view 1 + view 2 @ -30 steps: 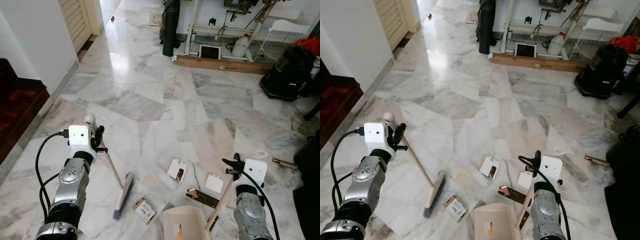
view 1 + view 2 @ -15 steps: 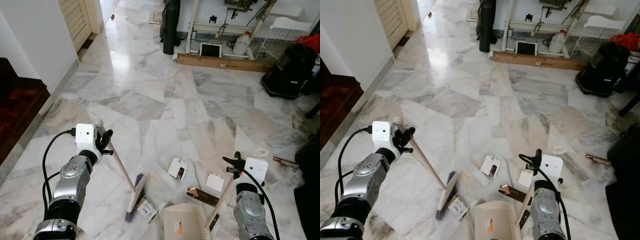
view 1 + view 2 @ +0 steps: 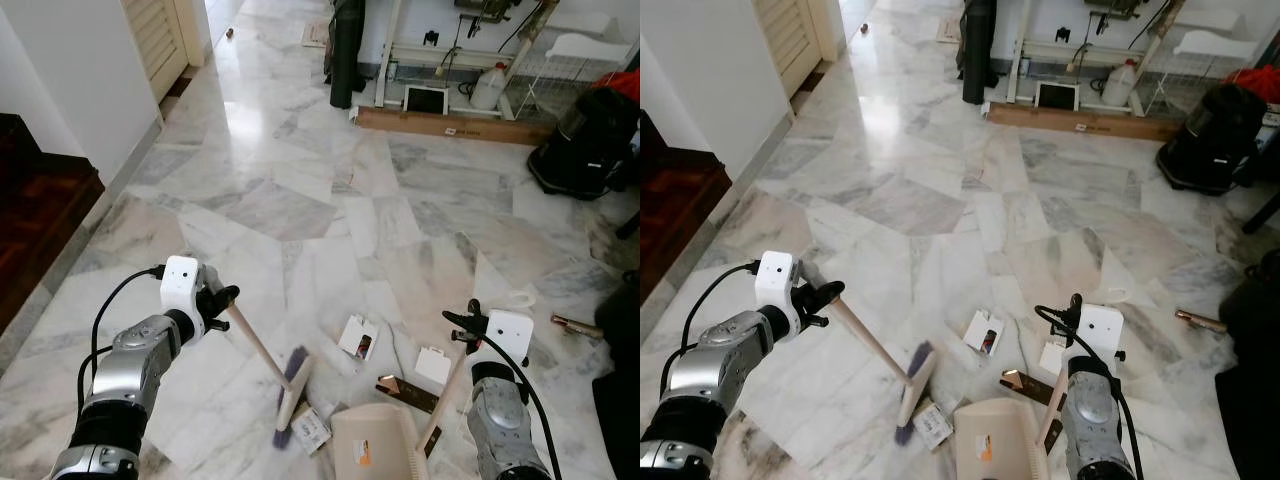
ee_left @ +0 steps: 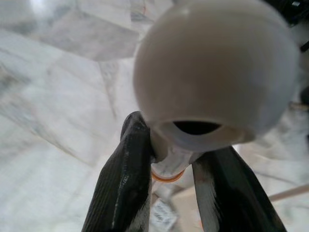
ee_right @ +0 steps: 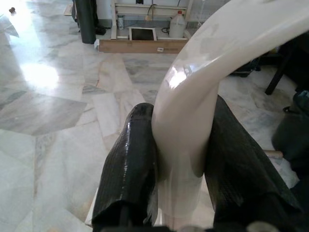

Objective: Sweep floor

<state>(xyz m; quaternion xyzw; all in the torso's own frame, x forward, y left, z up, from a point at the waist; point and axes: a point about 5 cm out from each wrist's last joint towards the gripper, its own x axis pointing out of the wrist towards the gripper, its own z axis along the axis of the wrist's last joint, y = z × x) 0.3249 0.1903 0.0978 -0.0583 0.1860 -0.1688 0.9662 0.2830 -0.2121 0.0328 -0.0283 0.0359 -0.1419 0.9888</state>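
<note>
Two tools are in hand. The left gripper (image 3: 222, 297) has its fingers (image 4: 126, 183) closed tight on the top of the broom (image 3: 262, 351), just under the round knob; the stick slopes down toward 4 o'clock and the brush head (image 3: 292, 388) rests on the marble floor (image 3: 330, 220). The right gripper (image 3: 462, 326) is closed on the curved handle of the dustpan (image 3: 378, 446), whose mouth lies flat at about 3 o'clock from the brush head.

Several pieces of litter lie on the floor: a small box (image 3: 312, 430) touching the brush, near the pan's edge, a white packet (image 3: 357, 338) at 1 o'clock from the brush, a white card (image 3: 431, 365) and a brown wrapper (image 3: 405, 394) farther toward 3 o'clock.

I judge that the step in hand is the sweeping stroke that drives litter toward the pan. The next move probably calls for pushing the small box over the pan's lip while the right arm holds the pan flat, then reaching out for the packet and the card.
</note>
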